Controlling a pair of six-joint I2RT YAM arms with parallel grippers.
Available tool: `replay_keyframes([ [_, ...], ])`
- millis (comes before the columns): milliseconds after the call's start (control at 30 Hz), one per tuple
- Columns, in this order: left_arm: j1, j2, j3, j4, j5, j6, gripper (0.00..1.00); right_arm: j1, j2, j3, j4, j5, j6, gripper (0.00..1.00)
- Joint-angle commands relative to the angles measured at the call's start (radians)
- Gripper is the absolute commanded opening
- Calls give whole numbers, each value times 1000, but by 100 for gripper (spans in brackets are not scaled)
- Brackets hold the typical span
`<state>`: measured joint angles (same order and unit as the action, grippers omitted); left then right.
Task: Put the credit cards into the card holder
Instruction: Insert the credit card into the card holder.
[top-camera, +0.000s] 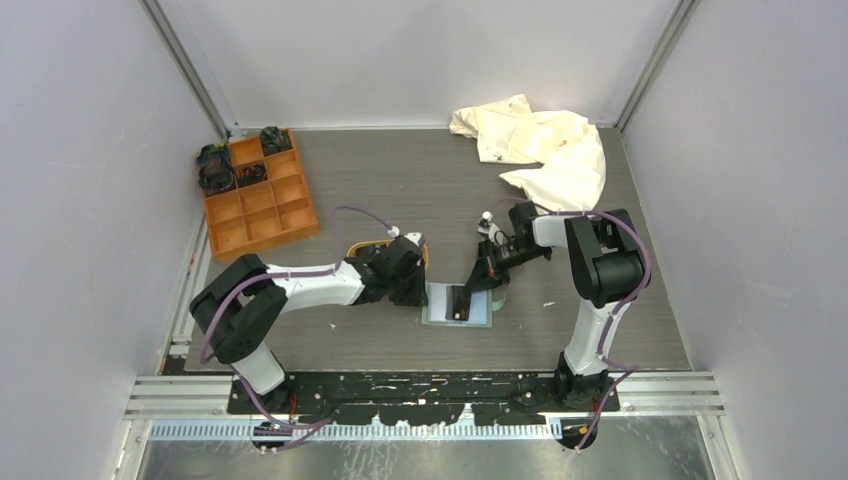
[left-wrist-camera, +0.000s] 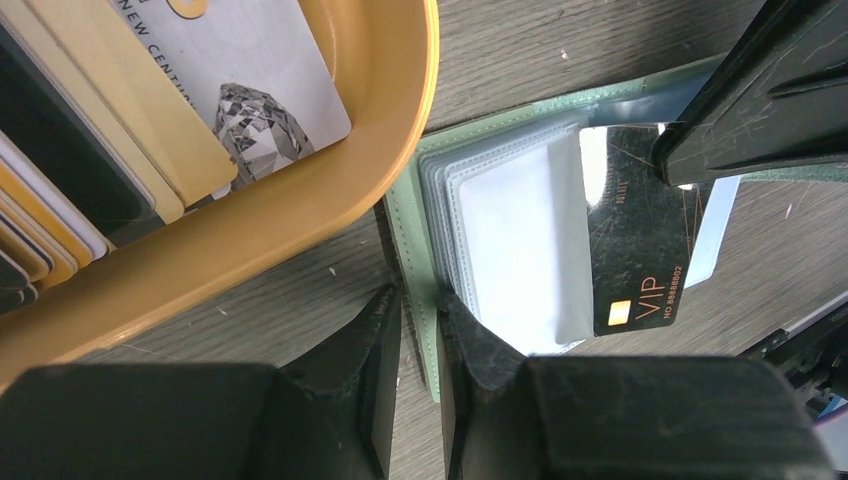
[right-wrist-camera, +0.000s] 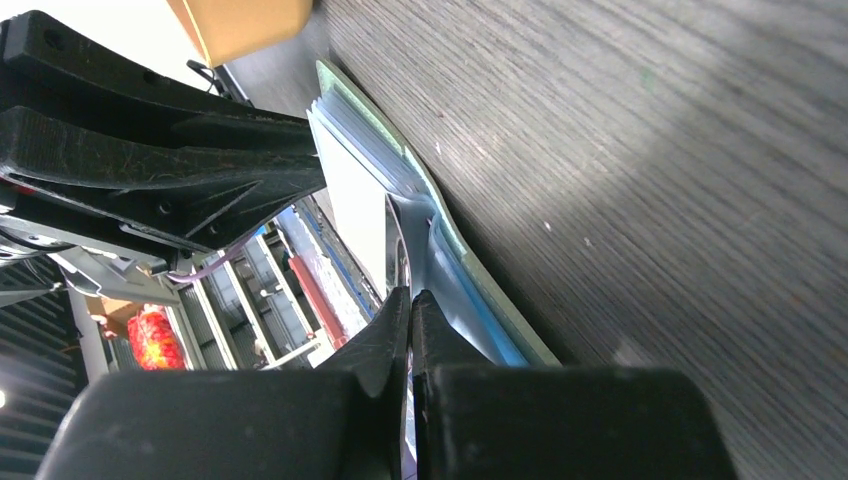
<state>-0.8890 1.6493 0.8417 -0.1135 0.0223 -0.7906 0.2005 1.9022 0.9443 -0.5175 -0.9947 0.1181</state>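
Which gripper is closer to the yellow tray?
Left. The left gripper pinches the card holder edge beside the tray; the right gripper grips the black card across the holder.

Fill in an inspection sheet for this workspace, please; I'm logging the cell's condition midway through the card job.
Surface: grey wood-grain table, a few pale specks, no spill seen.
Job's things: card holder lying open; black card at its clear sleeves; light-blue card under that; other cards in the tan tray.
Clutter: orange compartment box with dark items in its far cells; cream cloth at the far edge.
Grippers: left gripper pinching the holder's edge; right gripper shut on the black card.
Cables: purple cables along both arms, no snag seen.
Surroundings: pale walls and metal frame rails.
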Motion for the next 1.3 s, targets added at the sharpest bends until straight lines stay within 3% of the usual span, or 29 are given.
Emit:
replay_keyframes([
  [0,-2,28,42,24,33,13,22,31,-23,-3,-30,46,-26,6],
  [467,-3,35,42,30,46,2,21,39,10,-3,99,5,97,7],
  [800,-13,-160,12,9,-13,-9,31,27,26,9,79,10,86,10],
  [1000,-113,-200,59,7,-96,-9,33,26,38,20,64,11,77,11],
  [1267,-287,-33,240,-11,-230,27,31,27,45,33,43,22,65,11],
])
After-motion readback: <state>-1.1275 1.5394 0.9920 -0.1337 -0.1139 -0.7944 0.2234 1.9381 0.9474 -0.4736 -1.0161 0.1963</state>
